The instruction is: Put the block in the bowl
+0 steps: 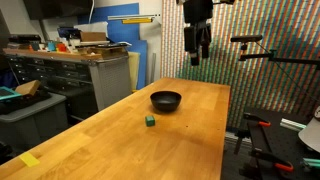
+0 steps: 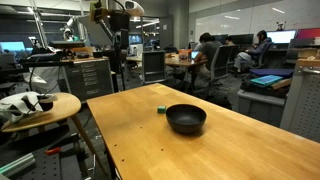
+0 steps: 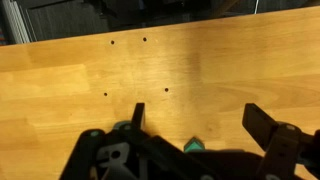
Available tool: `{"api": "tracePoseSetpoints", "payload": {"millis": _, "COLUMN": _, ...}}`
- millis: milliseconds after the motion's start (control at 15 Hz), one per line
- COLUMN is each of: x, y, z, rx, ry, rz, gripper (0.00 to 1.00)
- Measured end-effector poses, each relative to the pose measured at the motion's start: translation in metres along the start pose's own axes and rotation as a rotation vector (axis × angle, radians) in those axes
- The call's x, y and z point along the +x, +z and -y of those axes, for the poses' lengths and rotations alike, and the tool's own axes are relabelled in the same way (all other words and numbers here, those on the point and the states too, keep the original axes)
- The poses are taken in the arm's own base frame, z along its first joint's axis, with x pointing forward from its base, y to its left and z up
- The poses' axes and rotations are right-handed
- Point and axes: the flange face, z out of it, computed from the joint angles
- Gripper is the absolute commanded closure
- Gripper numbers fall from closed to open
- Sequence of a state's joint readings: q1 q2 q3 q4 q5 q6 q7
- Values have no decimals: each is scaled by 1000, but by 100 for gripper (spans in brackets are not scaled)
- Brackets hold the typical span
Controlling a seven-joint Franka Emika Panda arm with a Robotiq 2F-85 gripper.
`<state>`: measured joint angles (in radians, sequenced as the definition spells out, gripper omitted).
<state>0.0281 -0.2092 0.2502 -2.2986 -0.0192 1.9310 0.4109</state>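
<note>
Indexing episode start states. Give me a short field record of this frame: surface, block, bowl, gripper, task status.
surface: wooden table
block: tiny dark green cube, on the table, apart from the bowl
bowl: black, glossy, shallow, upright on the table, nothing visible inside
gripper: high above the table, open, holding nothing
task status: block not yet in the bowl

Exterior views across table [image 1: 110, 135]; wrist downward.

No text or labels can be read.
</note>
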Motion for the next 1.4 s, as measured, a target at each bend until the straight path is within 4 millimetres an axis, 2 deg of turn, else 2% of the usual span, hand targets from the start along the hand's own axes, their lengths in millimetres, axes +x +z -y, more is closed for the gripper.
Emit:
{"api": "tracePoseSetpoints", "payload": {"millis": 533, "x": 1, "y": -4, "z": 0, "rx": 3, "ry": 0, "rz": -9, "gripper": 0}}
{"api": "tracePoseSetpoints", "payload": {"millis": 867, "x": 5, "y": 3, "z": -2, "rx": -3, "ry": 47, "rz": -2, "gripper": 0}}
{"api": "tracePoseSetpoints", "payload": {"millis": 1200, "x": 24, "y": 24, "z": 4, "rx": -22, "ry": 175, "rz": -13, "gripper": 0}}
{"api": "tracePoseSetpoints", "payload": {"millis": 1400, "x": 42, "y": 38, "z": 10, "rx": -14, "ry": 289, "rz": -16, "gripper": 0}}
